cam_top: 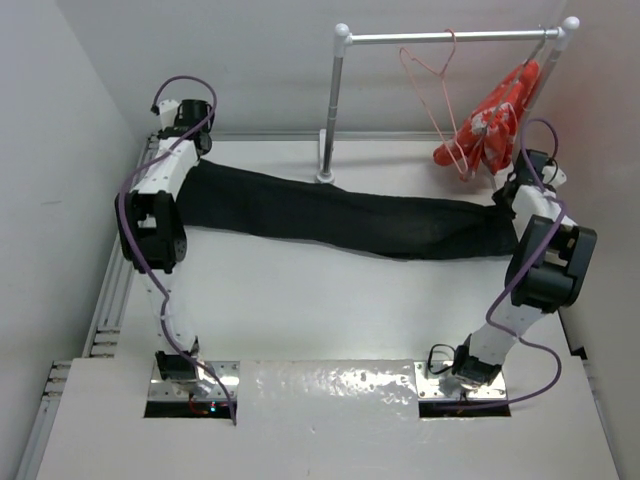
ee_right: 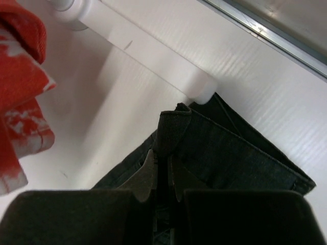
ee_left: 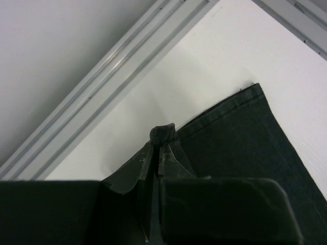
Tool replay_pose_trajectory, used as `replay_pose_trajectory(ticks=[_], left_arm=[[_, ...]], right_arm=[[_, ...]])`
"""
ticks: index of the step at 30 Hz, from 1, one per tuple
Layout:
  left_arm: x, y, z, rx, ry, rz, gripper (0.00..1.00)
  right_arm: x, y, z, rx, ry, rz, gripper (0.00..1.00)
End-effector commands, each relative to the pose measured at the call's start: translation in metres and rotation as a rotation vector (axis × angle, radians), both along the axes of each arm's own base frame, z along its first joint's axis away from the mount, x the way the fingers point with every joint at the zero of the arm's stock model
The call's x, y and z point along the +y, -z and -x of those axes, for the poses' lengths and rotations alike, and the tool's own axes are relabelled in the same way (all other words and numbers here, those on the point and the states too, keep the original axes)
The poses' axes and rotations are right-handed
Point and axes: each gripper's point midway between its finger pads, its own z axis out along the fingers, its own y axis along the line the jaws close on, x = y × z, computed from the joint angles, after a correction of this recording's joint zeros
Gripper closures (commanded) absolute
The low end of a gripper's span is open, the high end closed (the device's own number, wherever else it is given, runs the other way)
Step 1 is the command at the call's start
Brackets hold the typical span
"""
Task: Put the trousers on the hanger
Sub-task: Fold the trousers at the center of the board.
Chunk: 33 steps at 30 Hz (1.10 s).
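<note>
A: What does the robot stand in?

B: A white-walled booth. The table (cam_top: pixel 300 300) is flat, matte white board, with a ribbed grey metal track (cam_top: pixel 108 295) along its left edge. At the far side stands a clothes rack (cam_top: pixel 450 38) of smooth silver-grey tubing, with one upright post on a round foot and a horizontal bar on top.

A: And the trousers?

B: The trousers (cam_top: pixel 340 215) lie stretched across the far half of the table as a long, dark band running from the left arm to the right arm. The cloth is black, dense and finely woven, with a stitched hem showing in the left wrist view.

A: What are the claws doing?

B: The left gripper (ee_left: pixel 157 148) has its fingers pressed together on a small tuft at the edge of the trousers. The right gripper (ee_right: pixel 163 163) pinches a folded edge at the other end, just beside the rack's white foot (ee_right: pixel 153 56).

A: Where is the hanger?

B: The hanger (cam_top: pixel 420 62) hangs by its hook from the bar, well above the cloth. It is thin pale-pink wire bent into a triangle. Beside it, towards the right post, hangs a bunched orange-red bundle (cam_top: pixel 490 120) with white marks, soft and crumpled.
</note>
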Motion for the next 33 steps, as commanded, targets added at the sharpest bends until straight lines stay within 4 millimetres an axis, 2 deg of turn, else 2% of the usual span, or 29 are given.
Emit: replay_pose_trajectory(ticks=[1,2,3,5,6,7,9,10,12,13,14,15,16,17,18,19,20,21,22,23,24,25,26,29,30,31,33], left_arm=[[0.018,0.008,-0.013,0.039,-0.026,-0.042,1.00],[0.017,0.011,-0.018,0.039,-0.019,-0.037,1.00],[0.017,0.012,-0.022,0.034,-0.016,-0.037,0.97],[0.014,0.016,-0.033,0.015,0.012,-0.014,0.81],[0.013,0.016,-0.036,0.013,0.028,-0.007,0.53],[0.011,0.021,-0.040,0.019,0.042,0.002,0.40],[0.012,0.022,-0.040,0.030,0.048,0.009,0.29],[0.013,0.017,-0.039,0.017,0.046,0.007,0.28],[0.013,0.015,-0.037,0.004,0.052,0.036,0.27],[0.013,0.004,-0.032,-0.015,0.050,0.044,0.27],[0.010,0.001,-0.027,-0.021,0.050,0.057,0.27],[0.006,0.020,-0.012,0.020,0.043,0.081,0.29],[0.005,0.002,-0.001,-0.018,0.040,0.091,0.32],[0.003,-0.001,0.005,-0.044,0.036,0.099,0.35],[0.002,0.027,0.028,0.012,0.031,0.125,0.42],[-0.004,0.009,0.036,-0.051,0.048,0.156,0.46],[-0.005,0.010,0.045,-0.066,0.044,0.180,0.51],[-0.006,0.037,0.068,-0.022,0.030,0.222,0.61],[-0.014,0.028,0.071,-0.077,0.060,0.273,0.64],[-0.015,0.032,0.079,-0.077,0.057,0.292,0.73],[-0.016,0.048,0.093,-0.050,0.041,0.319,0.73],[-0.020,0.048,0.094,-0.065,0.060,0.345,0.67],[-0.022,0.058,0.100,-0.047,0.058,0.360,0.62],[-0.028,0.078,0.104,-0.021,0.055,0.433,0.43],[-0.030,0.086,0.105,-0.009,0.054,0.455,0.40],[-0.035,0.089,0.101,-0.020,0.069,0.486,0.36],[-0.034,0.103,0.100,-0.010,0.057,0.515,0.33]], right_arm=[[-0.019,-0.023,-0.026,-0.070,0.012,0.072,0.98],[-0.020,-0.024,-0.027,-0.072,0.012,0.076,0.93],[-0.020,-0.023,-0.027,-0.072,0.015,0.077,0.76],[-0.020,-0.026,-0.026,-0.088,0.016,0.082,0.55],[-0.018,-0.026,-0.024,-0.090,0.012,0.078,0.43],[-0.016,-0.037,-0.022,-0.115,0.009,0.082,0.31],[-0.003,-0.032,-0.015,-0.134,-0.020,0.042,0.21],[0.002,-0.034,-0.012,-0.147,-0.032,0.027,0.15],[0.014,-0.038,0.004,-0.168,-0.045,0.007,0.10],[0.016,-0.042,0.006,-0.200,-0.046,0.011,0.09],[0.023,-0.042,0.023,-0.212,-0.044,0.010,0.09],[0.027,-0.043,0.031,-0.219,-0.047,0.007,0.09],[0.029,-0.044,0.038,-0.223,-0.043,0.013,0.10],[0.035,-0.043,0.055,-0.231,-0.044,0.020,0.25],[0.038,-0.042,0.062,-0.236,-0.047,0.020,0.35],[0.045,-0.027,0.077,-0.213,-0.042,0.001,0.50],[0.049,-0.025,0.083,-0.225,-0.046,-0.006,0.70],[0.053,-0.033,0.088,-0.266,-0.054,0.000,0.91],[0.064,-0.019,0.096,-0.261,-0.068,-0.044,0.99],[0.069,-0.016,0.099,-0.266,-0.079,-0.058,1.00],[0.072,-0.016,0.103,-0.275,-0.086,-0.057,1.00],[0.076,-0.003,0.112,-0.252,-0.078,-0.074,1.00],[0.076,0.000,0.116,-0.248,-0.069,-0.078,1.00],[0.073,0.008,0.126,-0.231,-0.027,-0.069,0.67],[0.072,0.010,0.128,-0.218,-0.019,-0.067,0.56],[0.072,0.016,0.133,-0.203,0.000,-0.070,0.35],[0.069,0.024,0.138,-0.187,0.027,-0.067,0.24]])
